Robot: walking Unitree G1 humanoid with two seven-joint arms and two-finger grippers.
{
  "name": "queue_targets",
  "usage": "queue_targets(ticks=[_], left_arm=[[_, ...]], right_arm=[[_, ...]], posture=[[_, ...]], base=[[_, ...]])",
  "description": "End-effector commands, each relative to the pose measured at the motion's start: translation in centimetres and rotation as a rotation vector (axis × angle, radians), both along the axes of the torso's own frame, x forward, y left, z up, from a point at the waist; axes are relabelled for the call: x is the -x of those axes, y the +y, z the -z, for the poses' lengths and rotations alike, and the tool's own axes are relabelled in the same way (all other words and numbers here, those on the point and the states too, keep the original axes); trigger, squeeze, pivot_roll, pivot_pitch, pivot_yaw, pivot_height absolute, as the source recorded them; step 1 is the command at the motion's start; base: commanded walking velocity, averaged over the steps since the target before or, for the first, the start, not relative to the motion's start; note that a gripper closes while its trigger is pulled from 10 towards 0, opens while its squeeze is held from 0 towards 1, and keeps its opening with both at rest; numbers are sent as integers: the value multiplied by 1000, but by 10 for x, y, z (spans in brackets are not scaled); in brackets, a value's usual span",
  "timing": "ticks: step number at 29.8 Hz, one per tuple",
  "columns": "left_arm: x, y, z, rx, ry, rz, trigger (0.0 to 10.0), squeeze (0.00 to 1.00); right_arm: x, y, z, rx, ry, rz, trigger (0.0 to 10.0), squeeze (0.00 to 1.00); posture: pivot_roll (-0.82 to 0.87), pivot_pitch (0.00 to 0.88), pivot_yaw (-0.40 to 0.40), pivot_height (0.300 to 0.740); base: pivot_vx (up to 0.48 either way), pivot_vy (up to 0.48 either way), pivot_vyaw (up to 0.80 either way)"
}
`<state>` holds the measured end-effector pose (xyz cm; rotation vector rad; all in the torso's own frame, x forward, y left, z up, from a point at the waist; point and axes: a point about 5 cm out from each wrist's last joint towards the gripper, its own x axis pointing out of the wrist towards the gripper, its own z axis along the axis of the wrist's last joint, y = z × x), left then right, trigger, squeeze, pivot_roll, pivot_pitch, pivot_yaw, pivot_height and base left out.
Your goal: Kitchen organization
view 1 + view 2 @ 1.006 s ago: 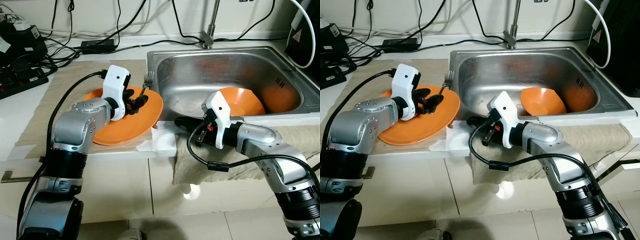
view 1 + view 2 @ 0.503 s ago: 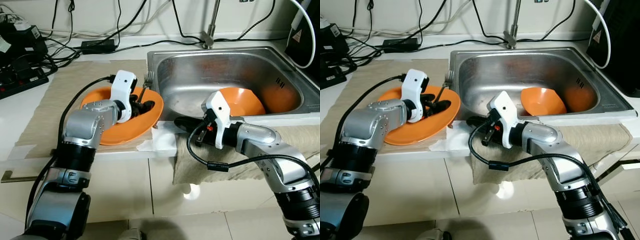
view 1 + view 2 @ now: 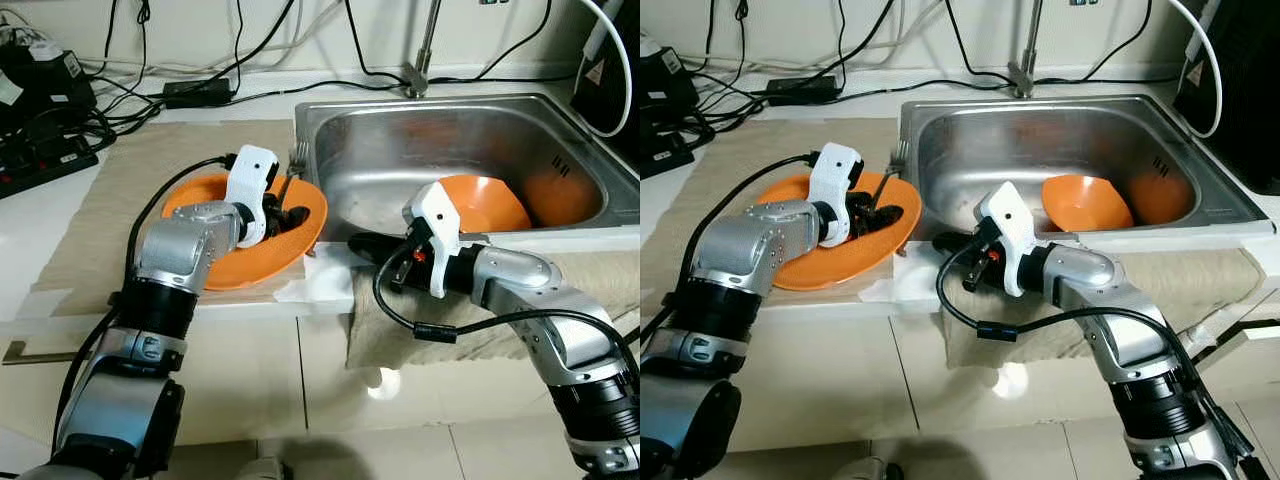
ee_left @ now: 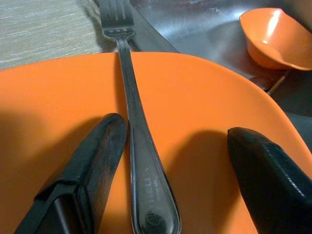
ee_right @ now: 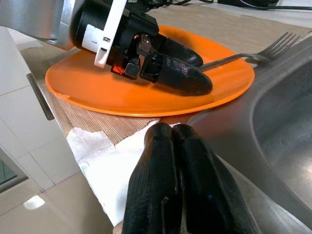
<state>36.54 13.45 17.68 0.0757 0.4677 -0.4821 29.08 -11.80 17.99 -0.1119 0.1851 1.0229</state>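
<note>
White counter (image 3: 60, 205) with beige mat (image 3: 130, 175), white tissue (image 3: 325, 285), cables (image 3: 150, 75), sink (image 3: 440, 130).

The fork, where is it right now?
The fork lies on the orange plate left of the sink, tines overhanging toward the basin, handle between the left gripper's open fingers.

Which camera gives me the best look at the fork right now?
The left wrist view: the fork runs up the middle of the plate, tines past the rim, handle between the open left gripper fingers. The right wrist view shows its tines beyond that gripper. In the eye views it is a thin sliver.
</note>
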Motion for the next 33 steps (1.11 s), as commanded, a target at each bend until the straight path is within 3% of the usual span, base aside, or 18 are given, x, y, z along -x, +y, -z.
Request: queue_targets(ticks=[1, 11, 22, 23, 24, 25, 32, 33], left_arm=[[4, 9, 15, -43, 81, -20, 10000, 0], [21, 31, 17, -53, 105, -36, 10000, 0], [18, 25, 16, -59, 67, -34, 10000, 0], [18, 24, 17, -58, 66, -33, 7137, 0], [18, 24, 17, -58, 66, -32, 7137, 0], [18, 24, 17, -62, 63, -29, 0, 47], [17, 23, 22, -52, 80, -8, 0, 31], [18, 21, 21, -34, 74, 12, 0, 114]], right_arm=[[-2, 0, -5, 2, -20, 9, 10000, 0], [-1, -1, -3, 6, -14, 11, 10000, 0], [-4, 1, -4, 8, -18, 2, 10000, 0], [-3, 0, -4, 9, -19, 2, 10000, 0], [-3, 0, -4, 9, -19, 3, 10000, 0], [-3, 0, -4, 10, -19, 4, 10000, 0], [-2, -2, -4, 9, -19, 13, 10000, 0], [-2, -2, -4, 9, -19, 13, 10000, 0]], posture=[[55, 22, 50, 740], [71, 27, 48, 740], [71, 19, 39, 740], [71, 19, 39, 740], [71, 19, 39, 740], [71, 19, 39, 740], [59, 14, 44, 740], [60, 14, 44, 740]], base=[[0, 0, 0], [0, 0, 0], [0, 0, 0], [0, 0, 0], [0, 0, 0], [0, 0, 0], [0, 0, 0], [0, 0, 0]])
